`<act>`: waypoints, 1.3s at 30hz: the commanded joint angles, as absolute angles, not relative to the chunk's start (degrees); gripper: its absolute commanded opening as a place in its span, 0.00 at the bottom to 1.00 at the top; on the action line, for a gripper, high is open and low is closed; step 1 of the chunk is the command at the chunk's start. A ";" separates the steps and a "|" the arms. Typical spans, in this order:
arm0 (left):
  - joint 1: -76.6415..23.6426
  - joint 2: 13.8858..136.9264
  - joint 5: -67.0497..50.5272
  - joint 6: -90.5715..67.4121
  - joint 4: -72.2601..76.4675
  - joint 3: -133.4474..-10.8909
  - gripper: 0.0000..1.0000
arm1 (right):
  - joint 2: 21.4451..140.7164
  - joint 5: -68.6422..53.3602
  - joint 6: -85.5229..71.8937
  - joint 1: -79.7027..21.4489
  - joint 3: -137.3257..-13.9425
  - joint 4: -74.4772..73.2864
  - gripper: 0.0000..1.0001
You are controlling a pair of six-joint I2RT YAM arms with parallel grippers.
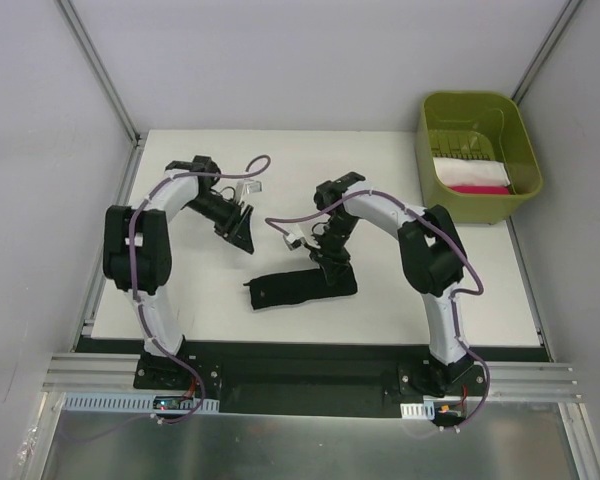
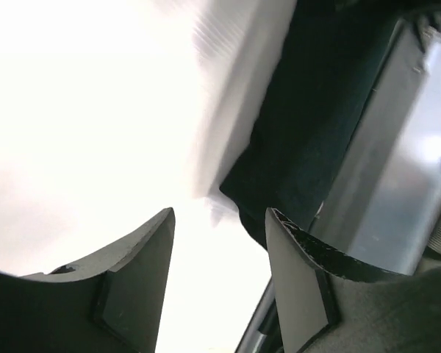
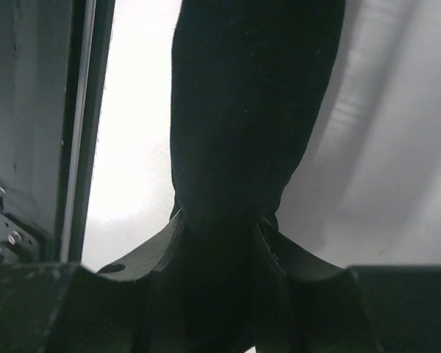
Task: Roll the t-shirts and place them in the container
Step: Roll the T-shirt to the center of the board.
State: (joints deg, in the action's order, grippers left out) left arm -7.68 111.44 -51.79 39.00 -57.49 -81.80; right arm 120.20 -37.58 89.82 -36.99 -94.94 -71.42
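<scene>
Bin (image 1: 427, 140): green, at the table's (image 1: 180, 300) far right; a folded white cloth (image 1: 468, 172) and a pink cloth (image 1: 478, 188) lie inside.
T-shirt (image 1: 290, 290): black, rolled, mid-table.
Right gripper (image 1: 332, 266): clamped on its right end.
Left gripper (image 1: 238, 232): fingers apart, holding nothing.

A white bench (image 1: 380, 315) fills the middle, under bright, even light. Pale grey walls (image 1: 280, 60) close it in at 9, 12 and 3 o'clock, joined by slanting metal posts (image 1: 98, 70). At 2 o'clock a green bin (image 1: 475, 208) stands on the bench's corner. At 6 o'clock run a black strip (image 1: 300, 375) and a metal rail (image 1: 540, 380).
</scene>
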 commanded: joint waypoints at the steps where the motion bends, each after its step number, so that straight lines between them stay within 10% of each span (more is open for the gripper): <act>1: -6.68 98.48 -45.89 31.38 -50.91 -79.73 0.53 | 123.66 -44.99 81.40 -37.35 -100.63 -74.71 0.26; 12: -19.58 62.77 -39.91 30.84 -34.19 -64.09 0.60 | 123.31 -42.89 70.06 -40.25 -95.98 -66.27 0.24; 21: -29.08 56.60 -42.89 34.19 -34.01 -46.50 0.00 | 125.42 -41.84 65.83 -40.52 -97.47 -65.12 0.24; 39: -33.22 66.88 -34.37 53.09 -24.71 -34.63 0.00 | 129.81 -46.93 59.77 -39.82 -98.88 -66.53 0.25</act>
